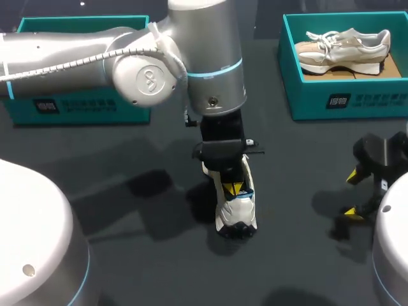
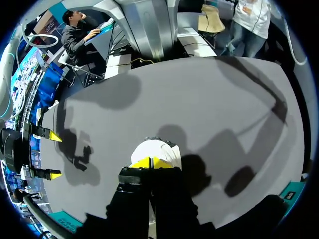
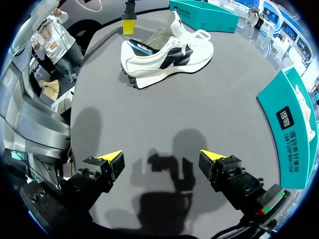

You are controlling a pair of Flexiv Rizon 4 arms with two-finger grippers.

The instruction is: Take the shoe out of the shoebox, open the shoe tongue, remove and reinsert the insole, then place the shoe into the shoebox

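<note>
Left claw (image 1: 233, 189) (image 2: 151, 163) (image 3: 128, 25): yellow tips pressed together with only a hairline seam between them, pointing down at a tilt. I cannot tell whether anything thin is pinched in that seam. White shoe (image 1: 237, 213) (image 2: 154, 149) (image 3: 169, 55) stands directly under this claw, sole down on the dark surface (image 1: 159, 268). The tips sit at the shoe's opening, toward the heel end, and the heel juts out ahead of them. Right claw (image 1: 352, 194) (image 2: 52, 155) (image 3: 160, 156): fingers spread wide, nothing between them, hanging well above the bare surface. From this claw the shoe lies well ahead and apart, side-on, showing the dark marking on its flank. Teal shoebox (image 1: 344, 99) (image 3: 291, 134) stands near the right claw, off to one side of it, and holds a second, beige shoe (image 1: 344, 48). A second teal box (image 1: 76, 108) (image 3: 204, 10) lies beyond the left claw, partly hidden by that arm in the head view. The white shoe is outside both boxes.
</note>
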